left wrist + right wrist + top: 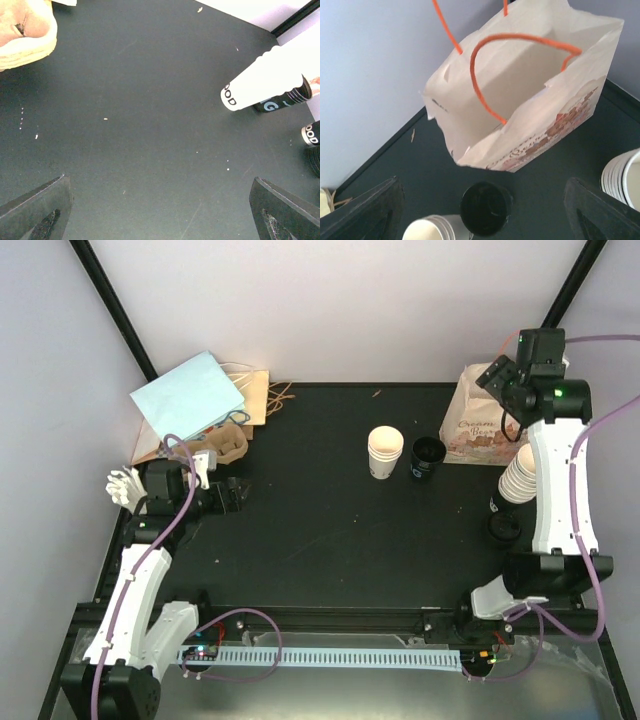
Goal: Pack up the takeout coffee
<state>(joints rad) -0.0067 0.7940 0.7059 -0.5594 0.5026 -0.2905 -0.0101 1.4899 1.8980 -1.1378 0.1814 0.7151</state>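
- My right claw [497,375] hangs high over the bag [520,100], spread wide and holding nothing. Its wrist camera looks at a slant into the open mouth.
- My left claw [160,200] is also wide and empty, low over the table [125,100] on the left, near the tray [22,35].
- The coffee is not packed. A stack of white cups [385,452] stands upright mid-table, just beside a black cup [428,458], which is the nearer of the two to the bag.
- From above I see no lid on the white cups, so I'd treat them as open.
- A cup stack [518,475] sits by my right arm; I'd leave it alone.
- I judge the step in hand to be taking hold of the bag's handle with the right claw. I'd come in from above and close around the cord, gently enough that the paper doesn't tear.
- An orange handle [520,40] arches across the bag's mouth. I'd move that loop gently, since the bag looks light and could tip.
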